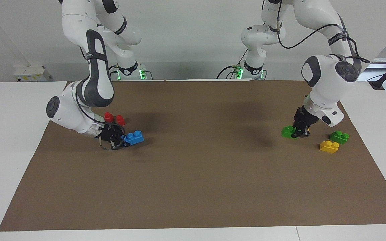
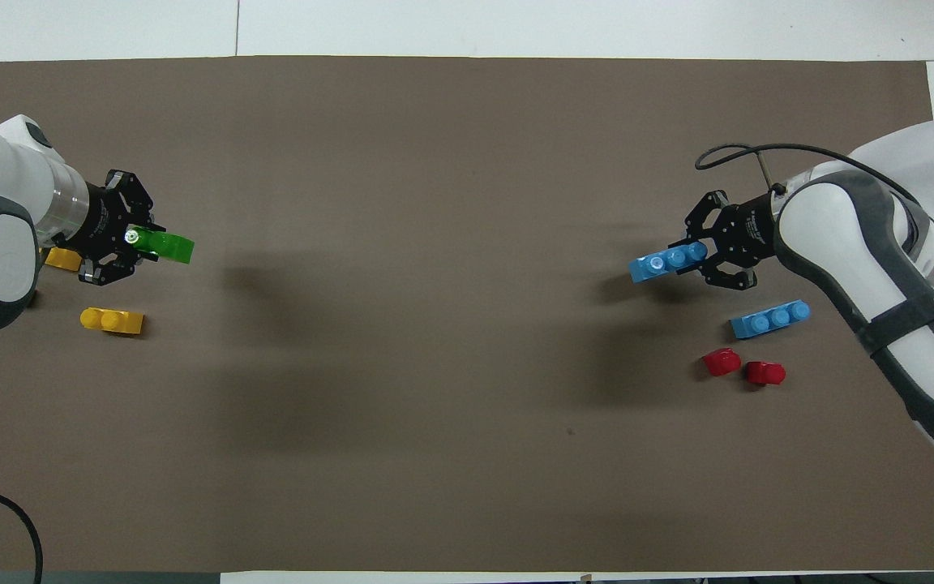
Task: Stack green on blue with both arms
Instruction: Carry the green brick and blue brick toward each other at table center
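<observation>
Bricks sit toward both ends of the tabletop, on a brown mat.

At the left of the facing view, the right arm reaches down low. Its jaws are clamped on one end of a blue brick, which is held tilted just over the mat. Two red pieces lie just above it in the frame. In the overhead view a second blue brick lies flat between the held one and the red pieces.

The middle of the mat is bare.

At the right of the facing view, the left arm hangs over the mat. Its jaws are closed on a green brick, which is held off the surface. Lower right of it, a yellow brick and a second green brick lie side by side. In the overhead view another yellow brick lies below the held green.
</observation>
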### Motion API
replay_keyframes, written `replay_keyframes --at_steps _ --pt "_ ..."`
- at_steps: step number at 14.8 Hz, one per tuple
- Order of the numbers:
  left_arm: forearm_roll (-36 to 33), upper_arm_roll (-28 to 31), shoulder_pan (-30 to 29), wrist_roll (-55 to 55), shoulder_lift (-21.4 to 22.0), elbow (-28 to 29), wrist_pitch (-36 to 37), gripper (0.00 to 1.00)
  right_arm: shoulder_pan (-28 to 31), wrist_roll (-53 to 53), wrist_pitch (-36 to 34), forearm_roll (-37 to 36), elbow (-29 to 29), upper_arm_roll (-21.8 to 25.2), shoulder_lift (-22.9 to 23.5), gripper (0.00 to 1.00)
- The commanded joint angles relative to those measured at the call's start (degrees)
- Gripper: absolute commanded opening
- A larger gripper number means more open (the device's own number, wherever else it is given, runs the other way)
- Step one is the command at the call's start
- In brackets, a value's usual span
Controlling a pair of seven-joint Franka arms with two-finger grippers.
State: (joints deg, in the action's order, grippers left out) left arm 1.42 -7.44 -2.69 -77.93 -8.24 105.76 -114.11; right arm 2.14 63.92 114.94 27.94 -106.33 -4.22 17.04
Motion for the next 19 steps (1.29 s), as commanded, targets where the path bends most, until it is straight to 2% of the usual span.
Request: replay_keyframes --at_steps 1,3,7,10,13,16,19 --pt "-0.81 0.50 3.82 -7.64 3.05 0.76 2.84 0.00 -5.28 10.93 1.42 0.80 0.16 -0.09 -2.80 0.00" --pt "-0.81 0.50 6.98 -12.75 4.28 0.76 3.98 0.00 -9.76 17.17 4.05 0.71 -0.10 -0.09 -2.98 0.00" --pt "-0.81 0.41 10.42 -22.94 6.56 0.85 5.83 0.00 -18.90 30.97 16.79 0.71 -3.09 -0.17 -2.98 0.00" --pt "-0.81 0.41 13.84 -27.96 7.97 1.29 6.18 0.00 -24.18 36.26 24.00 0.71 -5.54 -0.17 -2.45 0.00" --pt "-0.81 0.41 17.71 -34.38 8.24 1.46 6.01 0.00 -27.36 37.07 29.10 0.80 -7.66 -0.17 -0.61 0.00" --pt "-0.81 0.41 20.52 -39.47 8.67 2.16 5.22 0.00 -29.38 36.89 31.40 0.80 -8.28 -0.17 0.97 0.00" --pt "-0.81 0.49 23.69 -42.55 9.82 5.23 1.54 0.00 -31.13 36.89 33.76 1.06 -8.45 -0.26 2.47 0.00"
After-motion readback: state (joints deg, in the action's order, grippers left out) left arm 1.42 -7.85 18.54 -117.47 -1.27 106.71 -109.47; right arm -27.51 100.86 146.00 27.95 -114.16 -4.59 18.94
